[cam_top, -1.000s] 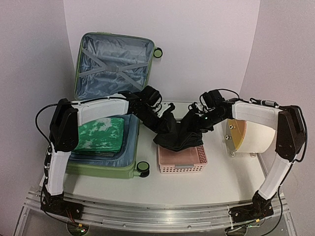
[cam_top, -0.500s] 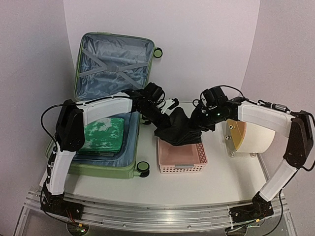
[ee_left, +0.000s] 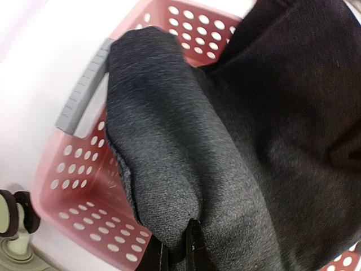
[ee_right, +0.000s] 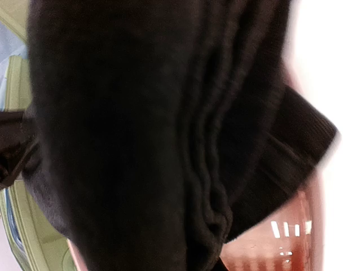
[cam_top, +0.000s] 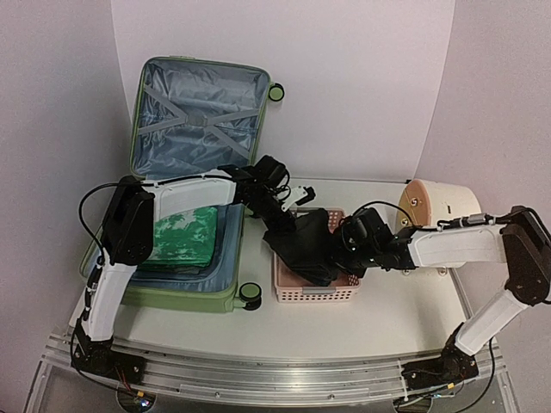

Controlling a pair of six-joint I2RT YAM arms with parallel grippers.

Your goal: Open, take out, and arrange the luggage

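Top view: luggage (cam_top: 202, 120) lies open on the left of the table (cam_top: 379, 327), lid upright against the back wall showing grey-blue lining and crossed straps, base flat in front of it. A folded green-and-white cloth (cam_top: 181, 237) lies in the base. Pink basket (cam_top: 314, 292) sits just right of the luggage base, near its front wheel. A dark garment (cam_top: 306, 245) is bunched over the basket, partly down inside it. Left gripper (cam_top: 288, 225) reaches across from the luggage side and meets the garment's left edge; right gripper (cam_top: 346, 249) comes in low from the right and meets its right edge. Cream drum (cam_top: 439, 202) lies on its side at rear right, behind the right arm. Left wrist view: garment (ee_left: 169, 141) hangs in a thick fold over the basket interior; the fingers (ee_left: 192, 248) at the bottom edge are closed tight with the fold pinched between them. A luggage wheel (ee_left: 14, 217) shows at lower left. Right wrist view: blurred, frame almost filled by the garment; basket wall at lower right, green luggage rim (ee_right: 25, 237) at left. Right fingers hidden by cloth, so cannot tell how far they are closed
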